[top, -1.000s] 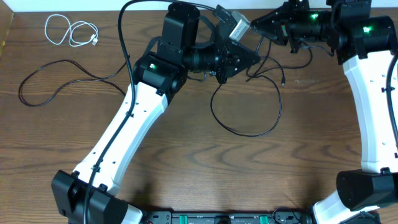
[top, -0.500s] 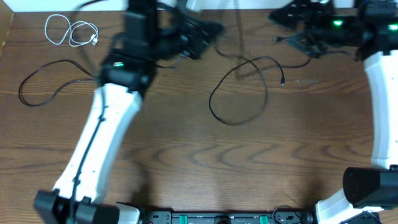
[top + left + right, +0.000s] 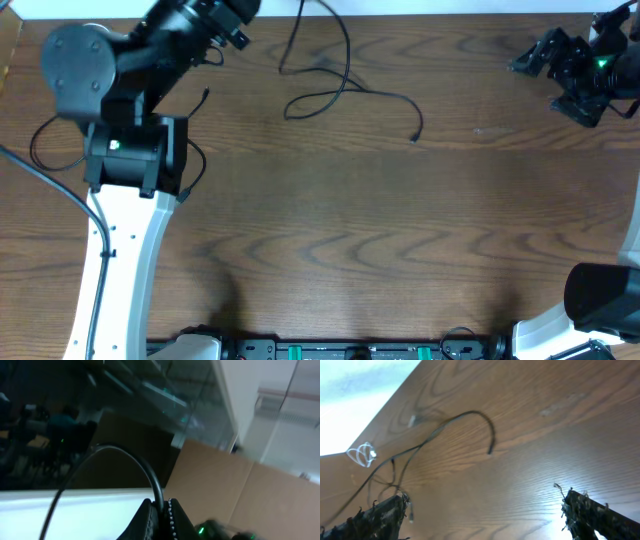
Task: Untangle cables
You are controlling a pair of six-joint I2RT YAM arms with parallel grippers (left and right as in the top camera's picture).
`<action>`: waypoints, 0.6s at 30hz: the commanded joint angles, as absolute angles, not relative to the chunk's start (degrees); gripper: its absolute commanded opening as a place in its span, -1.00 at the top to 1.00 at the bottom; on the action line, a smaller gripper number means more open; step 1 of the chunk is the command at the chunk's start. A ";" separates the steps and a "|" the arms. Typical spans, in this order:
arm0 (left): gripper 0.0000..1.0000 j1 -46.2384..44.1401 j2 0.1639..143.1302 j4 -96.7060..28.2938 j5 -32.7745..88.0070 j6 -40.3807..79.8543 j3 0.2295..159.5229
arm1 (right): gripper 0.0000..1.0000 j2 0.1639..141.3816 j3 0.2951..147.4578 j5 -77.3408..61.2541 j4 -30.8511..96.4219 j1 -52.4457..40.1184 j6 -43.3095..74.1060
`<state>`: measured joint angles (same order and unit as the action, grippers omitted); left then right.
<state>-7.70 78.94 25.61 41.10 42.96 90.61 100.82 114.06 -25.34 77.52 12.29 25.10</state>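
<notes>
A thin black cable (image 3: 345, 85) lies across the back of the wooden table (image 3: 380, 250), one plug end at mid-table. It rises out of the top of the overhead view. My left gripper (image 3: 161, 503) is shut on a black cable (image 3: 150, 467), held high with the camera facing the room. My right gripper (image 3: 542, 70) is at the back right, open and holding nothing. In the right wrist view my right gripper (image 3: 485, 512) is well clear of the black cable (image 3: 470, 414). The white cable (image 3: 362, 454) lies coiled far off. In the overhead view the left arm hides it.
Another black cable (image 3: 40, 140) loops at the far left, partly under the left arm (image 3: 130, 150). The left arm's upper links (image 3: 180, 30) reach over the back left corner. The table's back edge runs along the top of the overhead view.
My right gripper opened, let go of the black cable and drew back to the right. My left arm swung left and up with its cable, pulling the loop out straighter.
</notes>
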 commanded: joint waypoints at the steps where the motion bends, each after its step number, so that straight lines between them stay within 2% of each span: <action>1: 0.85 -7.57 78.39 25.63 36.07 50.04 94.85 | -0.99 100.09 114.83 -22.17 77.78 11.84 23.49; 7: 0.85 -7.57 79.33 9.21 34.85 43.66 104.88 | -0.99 100.09 114.83 -22.20 78.24 11.68 23.27; 12: 0.85 -7.57 83.33 -15.81 31.59 34.13 120.38 | -0.98 100.09 114.83 -22.20 78.22 11.14 23.29; 18: 0.85 -7.57 87.66 -28.71 31.73 33.04 128.29 | -0.98 100.09 114.83 -22.63 78.26 11.11 23.29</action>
